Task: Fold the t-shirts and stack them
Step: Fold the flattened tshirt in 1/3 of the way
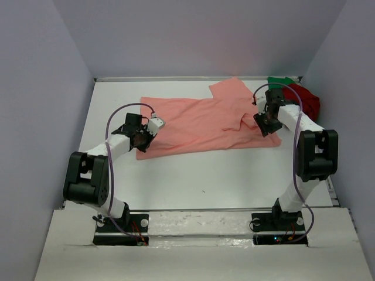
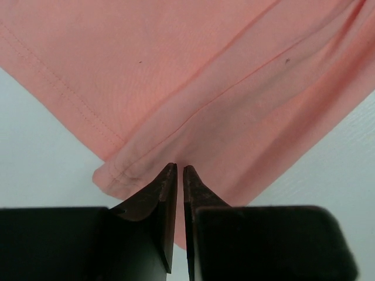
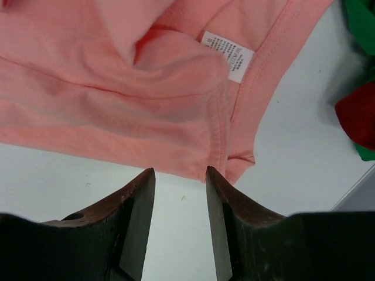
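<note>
The left gripper (image 2: 179, 168) has its jaws drawn to a thin slit, tips on the doubled hem at the near left corner of the salmon-pink t-shirt (image 1: 199, 123); I cannot tell whether cloth is nipped. That shirt lies spread and wrinkled across the far half of the tabletop (image 1: 205, 175). The right gripper (image 3: 180, 171) stands with jaws spread, holding nothing, just beside the shirt's right edge below its label (image 3: 228, 55). The dark red t-shirt (image 1: 309, 100) and the green t-shirt (image 1: 280, 82) lie bunched in the far right corner.

left fingers (image 2: 153, 202) near-closed, right fingers (image 3: 136, 205) apart
</note>
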Controlling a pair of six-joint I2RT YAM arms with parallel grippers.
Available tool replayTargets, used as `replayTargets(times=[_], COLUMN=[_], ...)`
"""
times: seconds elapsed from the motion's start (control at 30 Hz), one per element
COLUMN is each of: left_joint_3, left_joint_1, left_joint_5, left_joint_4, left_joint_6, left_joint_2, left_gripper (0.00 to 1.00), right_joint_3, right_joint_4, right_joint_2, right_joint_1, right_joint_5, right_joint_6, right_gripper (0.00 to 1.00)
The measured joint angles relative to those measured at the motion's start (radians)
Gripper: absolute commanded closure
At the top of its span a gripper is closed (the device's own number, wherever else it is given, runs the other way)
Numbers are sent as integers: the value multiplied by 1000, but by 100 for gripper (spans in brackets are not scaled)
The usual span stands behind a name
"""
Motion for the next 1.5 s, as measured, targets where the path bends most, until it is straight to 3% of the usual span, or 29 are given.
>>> replayTargets(times=[0.33,0.43,0.87,0.93,0.97,1.0,1.1,1.3,1.33,1.37,1.4,1.5], left_joint_3=[-45,-46,-65,-65,-65,-65,-68,-70,-70,-70,-70,-70], left_joint_1=[0,0,0,0,0,0,0,0,0,0,0,0], left_joint_5=[-10,-26,-47,-48,-48,-49,-51,-51,-51,-51,-51,-51], left_joint_4=[11,13,22,23,23,23,23,23,23,23,23,23], left_joint_6=[0,0,-1,-1,-1,-1,-1,-1,-1,-1,-1,-1], left_joint_2=[-2,-19,-62,-62,-62,-62,-62,-62,-62,-62,-62,-62], left_gripper=[80,85,87,87,87,87,87,88,88,88,88,88], right_joint_3=[110,115,141,141,141,141,141,141,141,141,141,141], right_joint_4=[2,-2,0,0,0,0,-1,-1,-1,-2,-2,-2], right_joint_2=[119,174,237,237,238,239,243,245,245,245,245,243], right_joint_1=[0,0,0,0,0,0,0,0,0,0,0,0], right_joint_5=[70,82,93,93,93,93,95,97,97,97,97,113], right_joint_6=[5,5,6,6,7,10,11,12,12,13,12,11], right_gripper=[55,56,60,68,82,88,100,100,95,77,67,60])
